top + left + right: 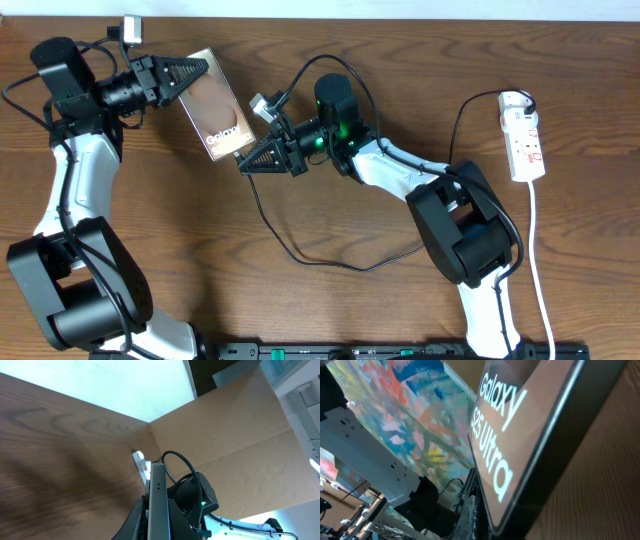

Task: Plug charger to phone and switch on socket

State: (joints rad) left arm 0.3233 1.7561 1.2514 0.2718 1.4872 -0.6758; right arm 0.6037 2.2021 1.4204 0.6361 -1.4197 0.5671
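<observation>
Wood-grain table [330,310]; cardboard wall [225,435]; left hand [198,69] clamps phone [215,108]; right hand [246,165] grip unclear.

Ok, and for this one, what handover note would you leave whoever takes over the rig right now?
Left gripper: shut on the upper end of the phone.
Right gripper: looks shut on the charger, at the phone's lower edge; the plug tip is hidden.
The charger loops across the table to the socket, which lies flat beside the right arm.
Done: phone gripped, plug end at the phone.
Left: cannot tell whether the plug is seated, so check or finish that, then press the socket switch; its state is unreadable here.
</observation>
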